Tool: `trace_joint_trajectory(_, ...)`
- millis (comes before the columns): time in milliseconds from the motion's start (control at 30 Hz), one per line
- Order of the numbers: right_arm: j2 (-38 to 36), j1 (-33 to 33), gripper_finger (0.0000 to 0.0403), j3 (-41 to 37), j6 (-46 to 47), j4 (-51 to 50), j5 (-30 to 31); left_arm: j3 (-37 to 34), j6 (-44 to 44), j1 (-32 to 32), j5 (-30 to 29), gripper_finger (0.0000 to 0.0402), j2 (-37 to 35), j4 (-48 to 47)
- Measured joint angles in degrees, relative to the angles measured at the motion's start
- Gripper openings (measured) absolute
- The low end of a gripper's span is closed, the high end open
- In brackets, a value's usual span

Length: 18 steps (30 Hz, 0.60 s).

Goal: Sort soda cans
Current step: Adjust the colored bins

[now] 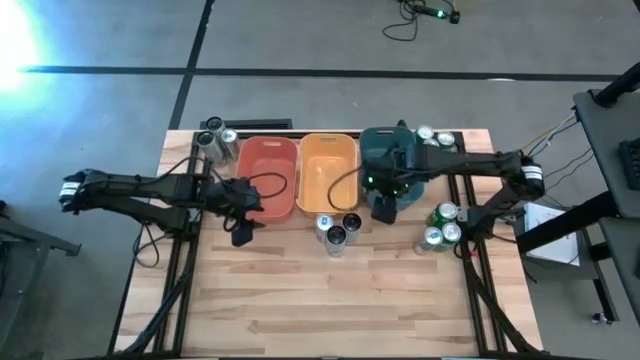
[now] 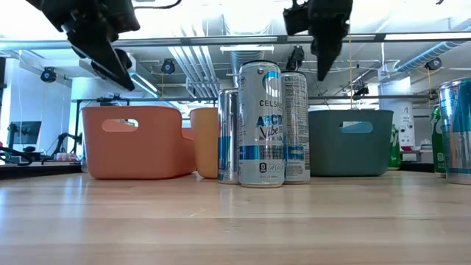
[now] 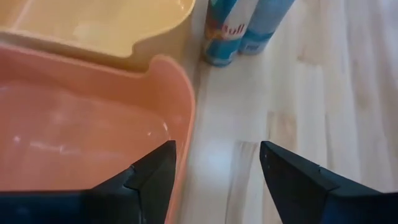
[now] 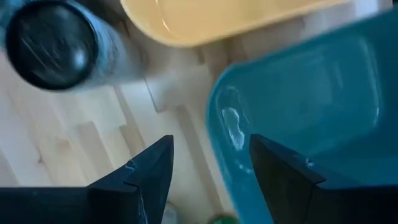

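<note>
Wooden table [image 1: 330, 300] carries bins [image 1: 268, 175] and soda cans [image 1: 336, 230].

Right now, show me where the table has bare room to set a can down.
The wide wood in front of the three cans is bare. The red bin, orange bin and teal bin fill the back; green cans crowd the right edge.

Soda cans [image 1: 337, 229] stand upright in four clusters (silver tops up).
</note>
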Motion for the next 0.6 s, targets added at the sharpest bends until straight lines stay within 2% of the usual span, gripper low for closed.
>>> trace_joint_trajectory(167,-1.6,1.4,0.0206,-7.1,3.4,1.5,0.8,-0.1,0.1,0.0,-2.4,0.0204,3.2,-0.3)
trace_joint_trajectory(433,-1.5,1.3,0.0204,-15.7,4.3,10.3,0.9,-0.4,-0.5,0.1,-3.4,0.0142,9.4,-0.5)
trace_joint_trajectory(600,-0.4,1.3,0.0180,-18.6,4.2,14.9,5.6,-0.6,-0.9,1.0,-7.3,0.0094,10.9,-0.5)
